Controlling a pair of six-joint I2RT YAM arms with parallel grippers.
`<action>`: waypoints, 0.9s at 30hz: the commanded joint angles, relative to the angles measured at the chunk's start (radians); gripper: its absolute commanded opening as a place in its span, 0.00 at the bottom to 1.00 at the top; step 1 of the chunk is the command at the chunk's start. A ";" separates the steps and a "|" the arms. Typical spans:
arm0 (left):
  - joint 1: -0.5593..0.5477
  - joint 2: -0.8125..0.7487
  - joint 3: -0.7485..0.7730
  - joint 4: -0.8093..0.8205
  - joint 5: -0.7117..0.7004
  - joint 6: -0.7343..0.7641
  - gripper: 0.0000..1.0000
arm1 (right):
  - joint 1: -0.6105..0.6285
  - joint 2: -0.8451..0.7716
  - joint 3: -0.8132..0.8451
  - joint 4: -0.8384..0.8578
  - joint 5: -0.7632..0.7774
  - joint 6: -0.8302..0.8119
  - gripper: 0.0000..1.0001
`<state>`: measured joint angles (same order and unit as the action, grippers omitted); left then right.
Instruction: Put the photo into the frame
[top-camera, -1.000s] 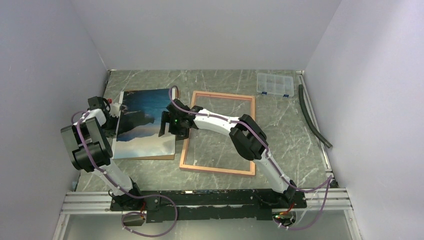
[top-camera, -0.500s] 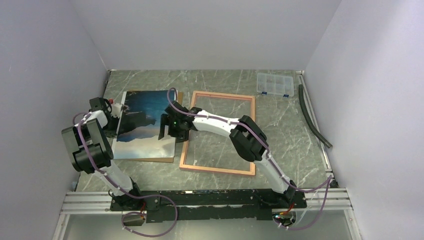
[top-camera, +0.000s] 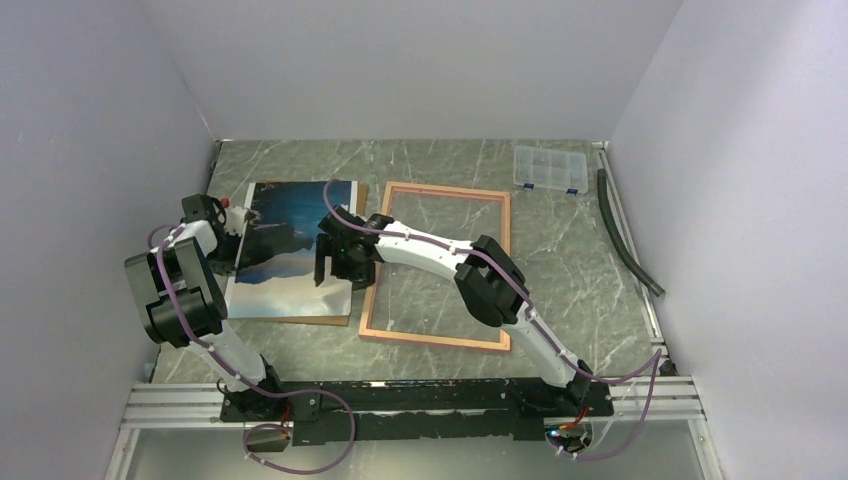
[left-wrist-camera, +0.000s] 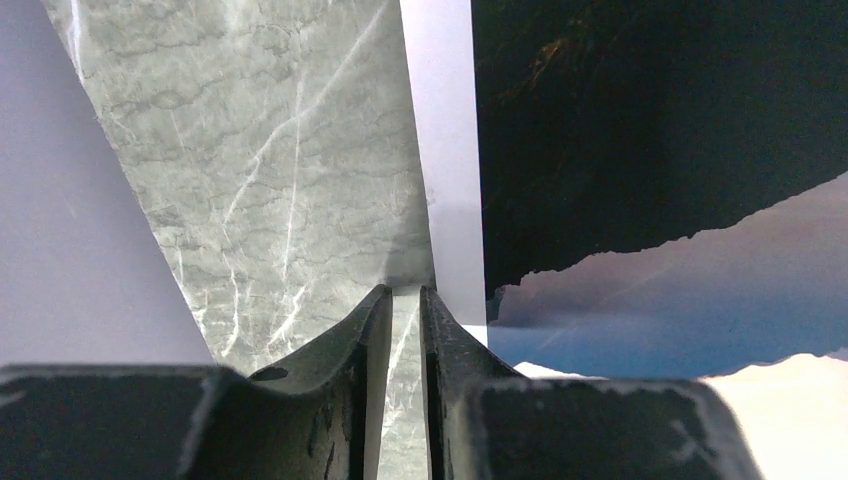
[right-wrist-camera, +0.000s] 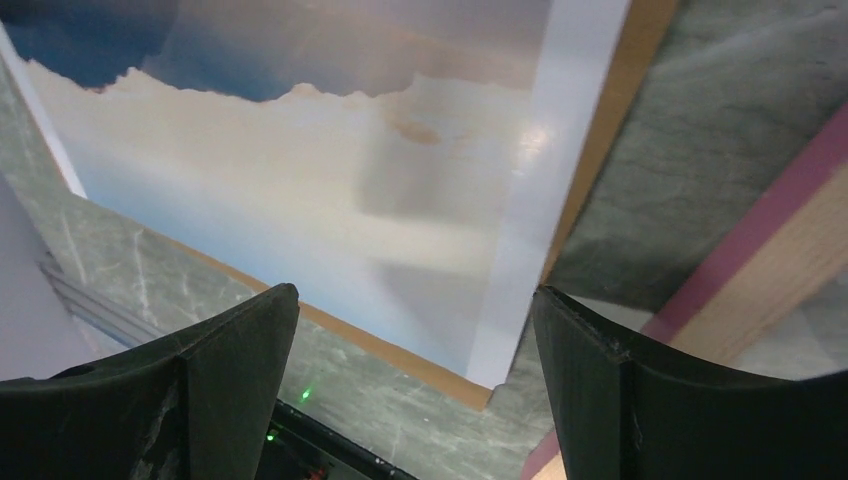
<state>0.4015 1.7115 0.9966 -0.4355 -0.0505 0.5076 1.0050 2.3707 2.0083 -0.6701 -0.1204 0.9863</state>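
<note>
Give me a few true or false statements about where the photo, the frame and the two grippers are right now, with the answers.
1. The photo lies inside the frame. False: it lies on the brown backing board, left of the frame.
2. The frame is empty, with the table showing through it. True.
3. The right gripper is wide open above the photo's right edge. True.
4. The clear organizer box sits on the photo. False: it sits at the far right of the table, beyond the frame.
5. The left gripper is at the photo's left edge. True.
</note>
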 joint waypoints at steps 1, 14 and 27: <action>-0.014 0.005 -0.022 -0.070 0.067 -0.027 0.23 | 0.005 -0.013 0.009 -0.098 0.096 -0.008 0.91; -0.018 -0.030 0.029 -0.145 0.126 -0.031 0.24 | 0.015 -0.007 -0.021 -0.085 0.026 0.012 0.92; -0.018 -0.004 -0.036 -0.071 0.089 -0.015 0.23 | 0.021 -0.069 0.015 -0.077 -0.011 0.046 0.91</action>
<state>0.3958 1.7004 0.9974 -0.4923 -0.0021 0.4953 1.0065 2.3543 1.9766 -0.7223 -0.0906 1.0065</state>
